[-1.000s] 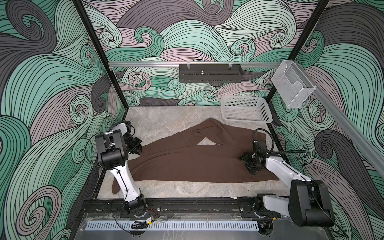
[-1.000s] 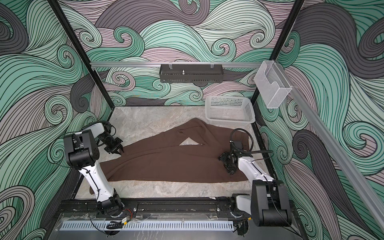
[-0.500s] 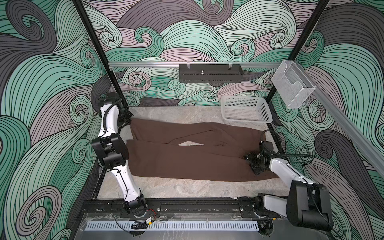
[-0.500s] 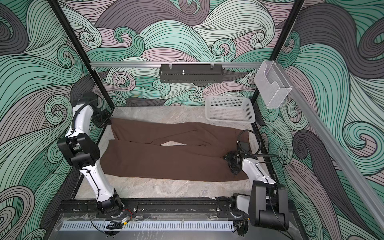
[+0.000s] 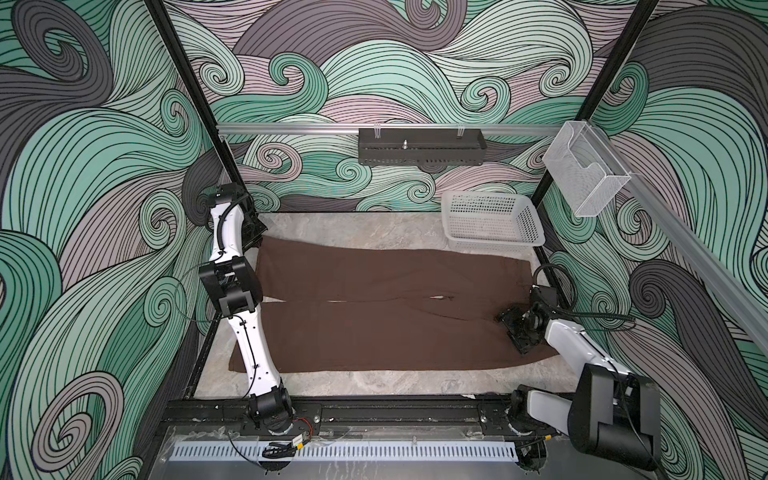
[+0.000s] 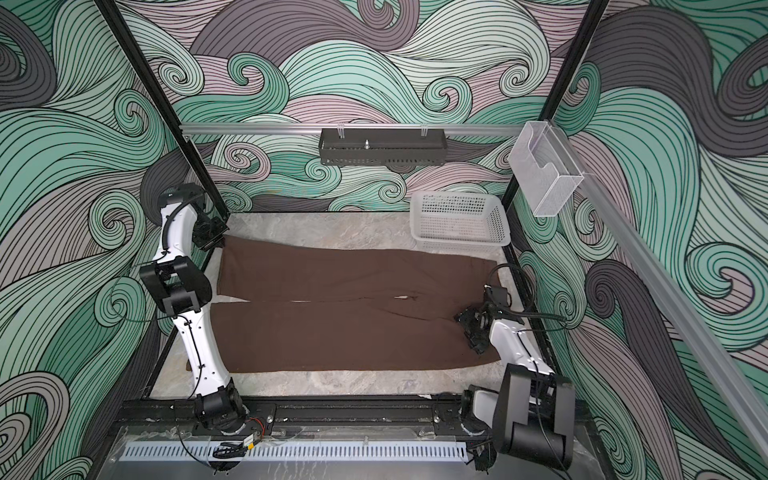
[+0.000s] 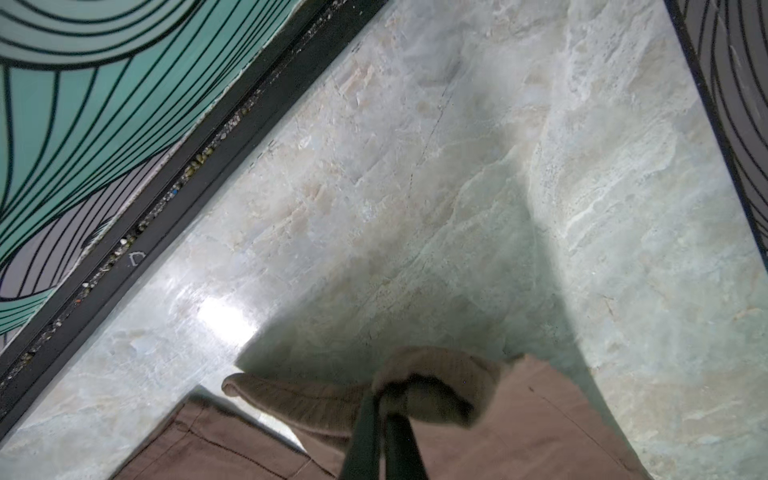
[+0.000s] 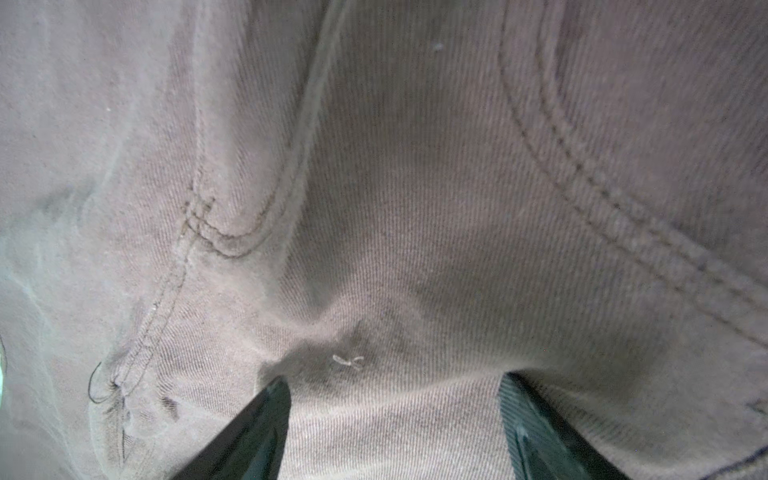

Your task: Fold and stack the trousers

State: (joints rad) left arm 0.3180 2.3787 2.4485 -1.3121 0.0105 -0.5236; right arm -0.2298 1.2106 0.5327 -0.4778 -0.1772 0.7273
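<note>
**Marble tabletop in a wave-patterned booth, brown trousers spread flat**

You are looking down at a pale marble tabletop (image 5: 353,226) walled in by green, grey and mauve wave patterns. In both top views the dark brown trousers (image 5: 374,316) lie flat across nearly its whole width. The legs run side by side toward the left and the waist is toward the right. A thin sliver of table shows between the legs.

Your left gripper (image 7: 384,415) is at the far left corner, at the hem end of the far leg. It is clenched on a bunched fold of the trousers' cloth, which the left wrist view shows pinched between the dark fingers (image 7: 365,436).

Your right gripper (image 8: 395,395) is at the waist end, near the table's right edge. Its jaws are spread wide over flat cloth and stitched seams, released.

A white mesh basket (image 5: 490,220) stands in the far right corner, just beside the far edge of the waist end. A black perforated tray (image 5: 419,146) hangs on the back rail above. A white wire-mesh holder (image 5: 582,174) is fixed to the right-hand rail.
</note>
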